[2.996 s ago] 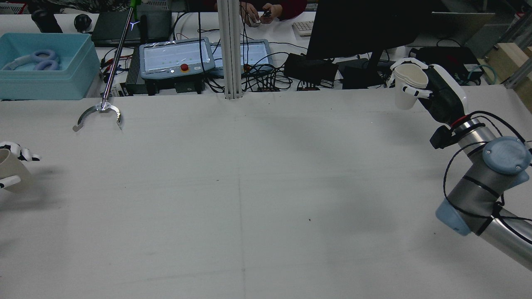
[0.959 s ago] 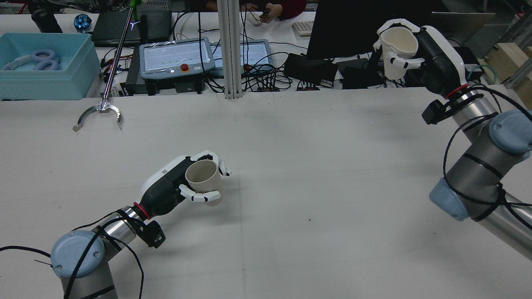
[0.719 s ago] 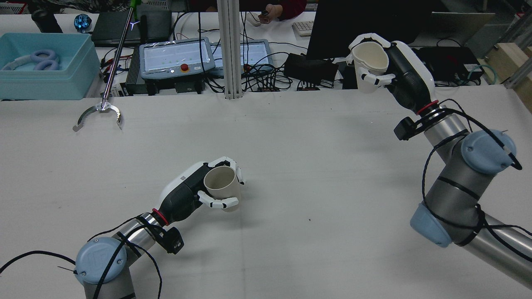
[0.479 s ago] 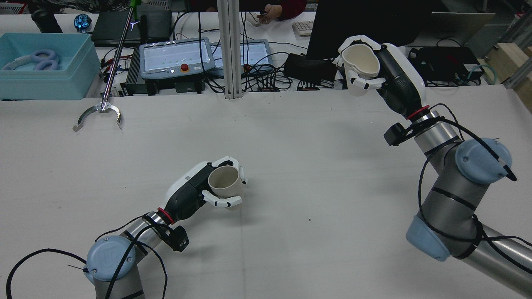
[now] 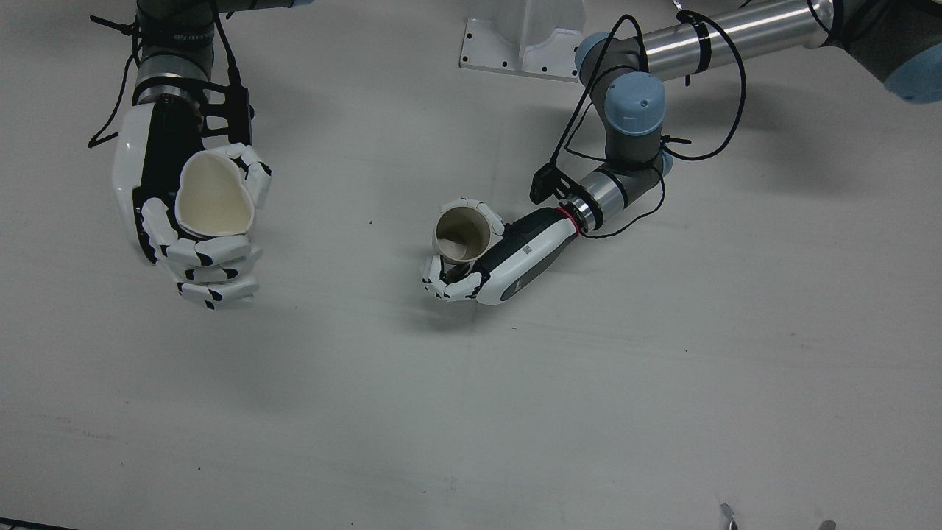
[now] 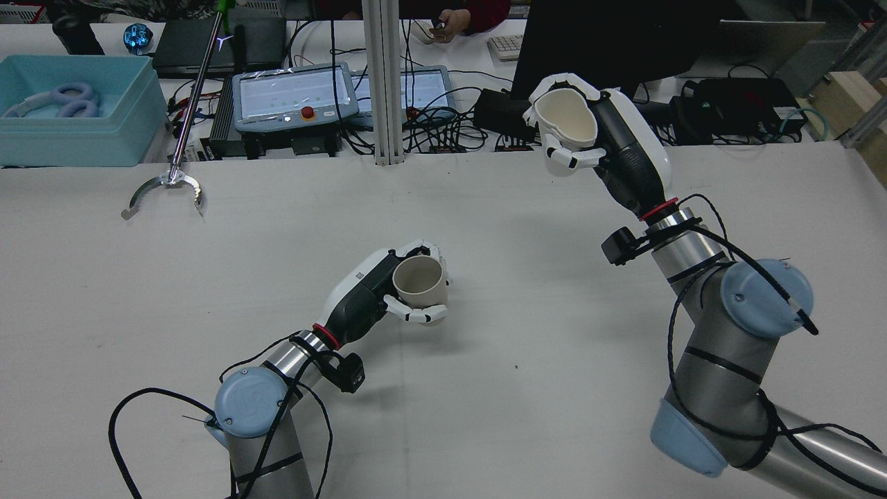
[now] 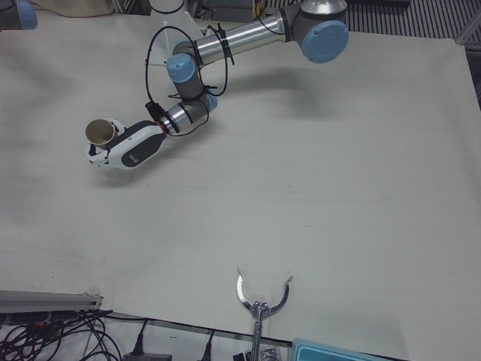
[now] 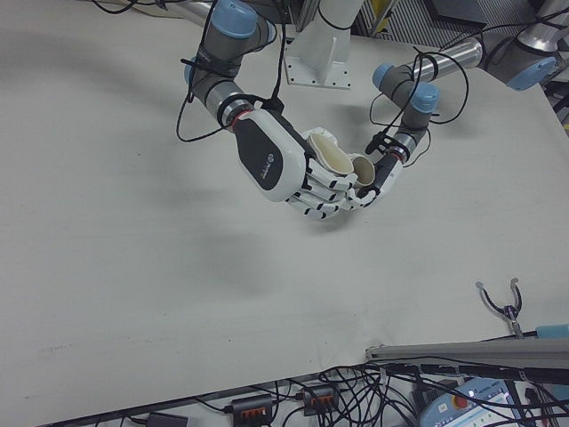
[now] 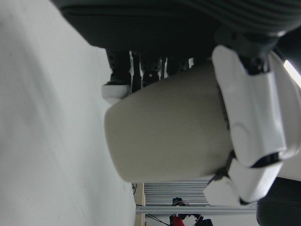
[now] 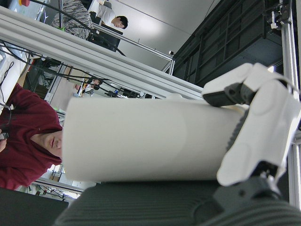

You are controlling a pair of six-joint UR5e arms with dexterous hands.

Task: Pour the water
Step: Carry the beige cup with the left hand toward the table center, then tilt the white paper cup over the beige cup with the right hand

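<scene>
My left hand is shut on a beige paper cup, held upright just above the white table near its middle. In the front view that cup shows its open mouth, with the left hand wrapped round its side. My right hand is shut on a second, whiter cup, held high over the table's far right part, mouth up and rim squeezed out of round. That cup sits in the right hand well apart from the other cup. The hand views show only each cup's wall.
A metal grabber claw lies at the table's far left. Behind the table edge stand a teal bin, two teach pendants, an aluminium post, a dark monitor and cables. A person sits at the far desk.
Both arms have swung in toward the table's middle. The left hand carried its cup rightward and farther out; the right hand carried its cup leftward and somewhat higher.
</scene>
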